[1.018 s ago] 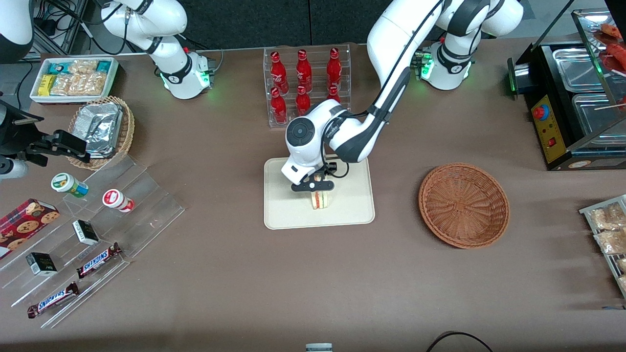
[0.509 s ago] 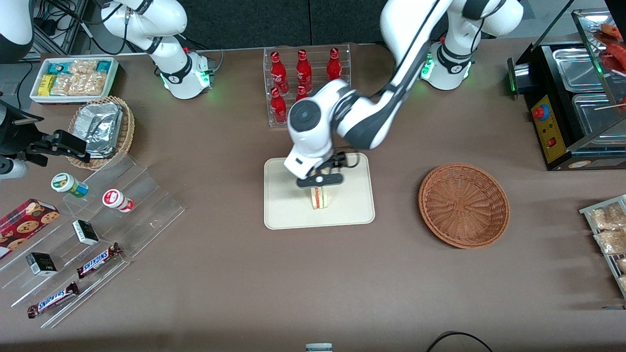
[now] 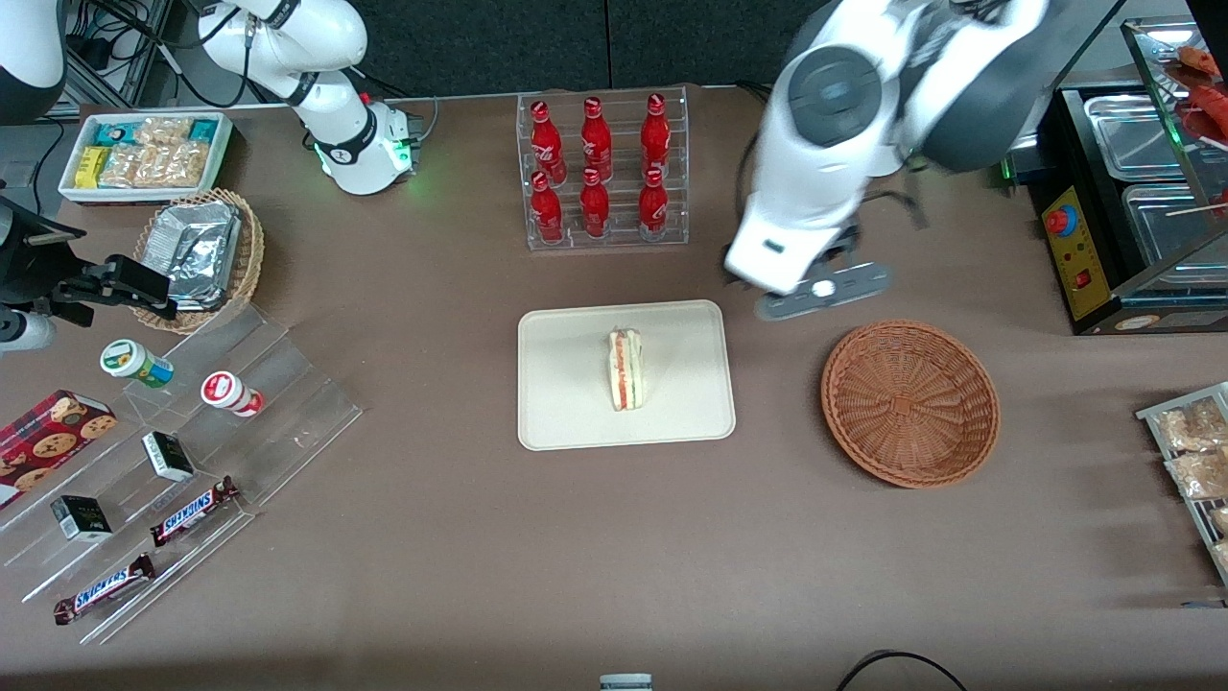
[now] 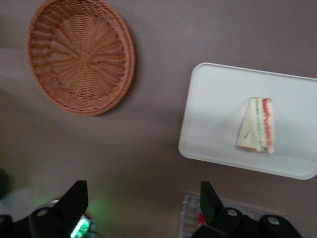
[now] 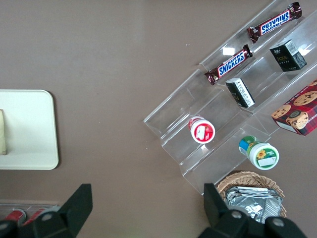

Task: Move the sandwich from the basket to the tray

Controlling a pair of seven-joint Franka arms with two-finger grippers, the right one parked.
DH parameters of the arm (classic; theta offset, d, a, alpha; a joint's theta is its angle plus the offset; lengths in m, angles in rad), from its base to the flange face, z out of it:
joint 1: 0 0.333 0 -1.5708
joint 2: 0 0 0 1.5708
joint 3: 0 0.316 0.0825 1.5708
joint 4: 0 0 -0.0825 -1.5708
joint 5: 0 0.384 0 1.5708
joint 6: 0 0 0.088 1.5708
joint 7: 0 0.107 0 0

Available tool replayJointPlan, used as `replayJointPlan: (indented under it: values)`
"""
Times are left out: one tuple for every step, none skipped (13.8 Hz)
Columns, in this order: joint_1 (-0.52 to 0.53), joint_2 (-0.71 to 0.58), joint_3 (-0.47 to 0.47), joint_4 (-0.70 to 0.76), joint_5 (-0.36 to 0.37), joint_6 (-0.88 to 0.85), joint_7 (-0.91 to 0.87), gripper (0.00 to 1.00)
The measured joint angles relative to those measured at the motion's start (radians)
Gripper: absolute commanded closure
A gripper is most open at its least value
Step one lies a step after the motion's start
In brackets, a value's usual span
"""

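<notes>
On tray [image 3: 566, 422], sandwich [image 3: 625, 369]; pincer [image 4: 141, 206] apart.

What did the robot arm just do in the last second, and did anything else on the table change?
The gripper let go of the sandwich and rose away from the tray, swinging toward the working arm's end; it now hangs open above the table, beside the basket. The sandwich stayed on the tray. Tray, basket and the red bottles kept their places.

Red bottles [image 3: 597, 168], Snickers bars [image 3: 195, 510]
</notes>
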Motion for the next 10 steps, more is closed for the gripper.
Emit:
replayJointPlan:
  values:
    - [0.04,-0.019,0.001,-0.003,0.0,-0.028,0.065,0.0]
    - [0.084,-0.034,0.002,-0.007,0.0,-0.05,0.135,0.0]
    - [0.127,-0.046,0.003,-0.011,0.0,-0.066,0.206,0.0]
    - [0.172,-0.061,0.004,-0.017,0.001,-0.074,0.29,0.0]
    - [0.217,-0.08,0.005,-0.027,0.0,-0.079,0.373,0.0]
    - [0.259,-0.102,0.006,-0.038,0.0,-0.085,0.444,0.0]
    - [0.295,-0.129,0.007,-0.053,0.001,-0.088,0.498,0.0]
    - [0.324,-0.155,0.007,-0.069,0.001,-0.089,0.528,0.0]
    - [0.349,-0.179,0.007,-0.084,0.004,-0.089,0.553,0.0]
    - [0.369,-0.196,0.007,-0.095,0.012,-0.089,0.58,0.0]
